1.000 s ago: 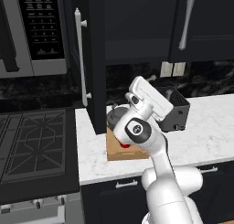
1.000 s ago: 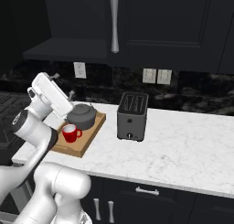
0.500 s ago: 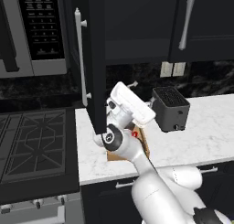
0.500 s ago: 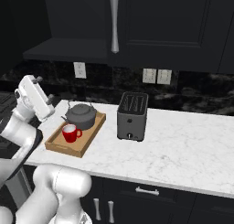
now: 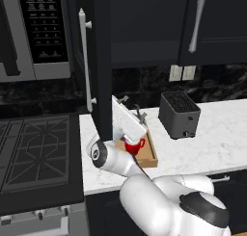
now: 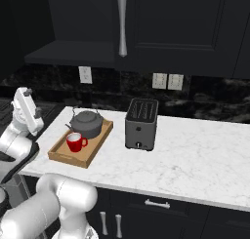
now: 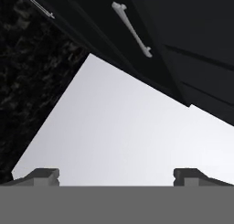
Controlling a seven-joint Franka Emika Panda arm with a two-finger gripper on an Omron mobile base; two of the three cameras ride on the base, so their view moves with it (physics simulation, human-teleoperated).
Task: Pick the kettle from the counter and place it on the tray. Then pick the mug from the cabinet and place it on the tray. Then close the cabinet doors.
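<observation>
Now the kettle and mug sit on the tray, left of the toaster; gripper empty, fingers apart, near the open door.

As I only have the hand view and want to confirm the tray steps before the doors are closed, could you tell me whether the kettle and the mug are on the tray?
Observer: Yes, the kettle sits on the tray, with the mug in front of it.
Operator: Thank you. Which cabinet door is open?
Observer: The left cabinet door stands swung out towards the robot. The right cabinet door is closed.
Operator: And where is the gripper relative to that door?
Observer: In the left base view the gripper points up, open and empty, just right of the open door's lower end and above the tray.
</observation>
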